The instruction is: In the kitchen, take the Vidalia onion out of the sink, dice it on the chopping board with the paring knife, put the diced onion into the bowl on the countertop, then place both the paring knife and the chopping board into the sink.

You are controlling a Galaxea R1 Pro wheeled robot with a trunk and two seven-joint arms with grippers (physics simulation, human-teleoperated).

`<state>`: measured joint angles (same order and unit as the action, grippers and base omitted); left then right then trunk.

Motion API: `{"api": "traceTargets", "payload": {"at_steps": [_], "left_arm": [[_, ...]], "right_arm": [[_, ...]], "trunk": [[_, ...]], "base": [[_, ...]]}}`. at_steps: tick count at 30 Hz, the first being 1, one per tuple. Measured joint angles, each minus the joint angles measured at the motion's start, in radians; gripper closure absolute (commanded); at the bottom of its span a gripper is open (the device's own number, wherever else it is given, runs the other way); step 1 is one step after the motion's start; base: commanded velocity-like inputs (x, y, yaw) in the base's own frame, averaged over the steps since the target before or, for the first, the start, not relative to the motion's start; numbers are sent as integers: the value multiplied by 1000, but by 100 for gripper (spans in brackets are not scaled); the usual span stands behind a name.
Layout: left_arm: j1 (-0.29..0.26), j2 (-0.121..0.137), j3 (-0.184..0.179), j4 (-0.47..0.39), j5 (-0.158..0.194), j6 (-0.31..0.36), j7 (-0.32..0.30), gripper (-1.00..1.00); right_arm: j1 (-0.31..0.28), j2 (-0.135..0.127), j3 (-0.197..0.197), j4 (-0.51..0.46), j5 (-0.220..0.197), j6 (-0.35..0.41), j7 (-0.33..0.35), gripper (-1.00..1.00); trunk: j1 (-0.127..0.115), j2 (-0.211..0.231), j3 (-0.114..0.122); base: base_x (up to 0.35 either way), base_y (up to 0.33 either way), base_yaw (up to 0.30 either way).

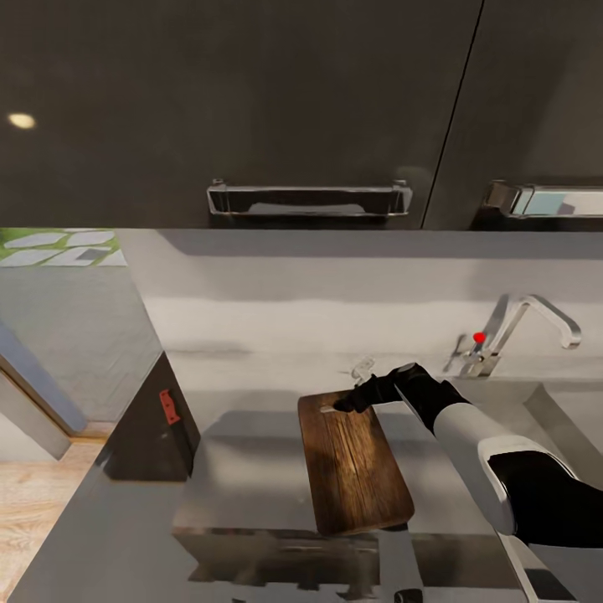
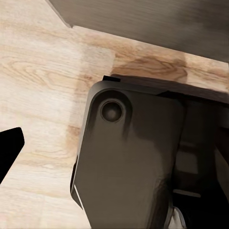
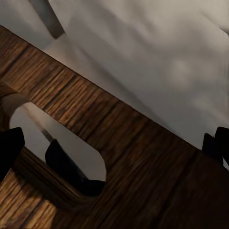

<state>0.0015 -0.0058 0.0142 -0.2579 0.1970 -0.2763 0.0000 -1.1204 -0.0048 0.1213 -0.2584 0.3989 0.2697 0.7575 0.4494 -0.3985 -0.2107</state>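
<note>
The chopping board (image 1: 354, 465) is lying on the countertop (image 1: 243, 477), its slot-handle end sitting right under the right gripper (image 1: 346, 404), whose fingers (image 3: 9, 148) are straddling the slot; whether they are clenched is unclear. The sink (image 1: 578, 419) is lying beyond the arm.

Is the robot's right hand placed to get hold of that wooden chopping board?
Probably yes. The right hand is already at the far end of the chopping board, right by its slot handle, with nothing lying between them on the countertop.
</note>
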Motion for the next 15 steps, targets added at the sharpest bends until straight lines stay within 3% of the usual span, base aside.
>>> {"api": "traceTargets", "payload": {"at_steps": [15], "left_arm": [[0,0,0,0,0,0,0,-100]], "right_arm": [[0,-5,1,-6,-1,-44,3,-100]], "trunk": [[0,0,-15]], "base": [[0,0,0]]}}
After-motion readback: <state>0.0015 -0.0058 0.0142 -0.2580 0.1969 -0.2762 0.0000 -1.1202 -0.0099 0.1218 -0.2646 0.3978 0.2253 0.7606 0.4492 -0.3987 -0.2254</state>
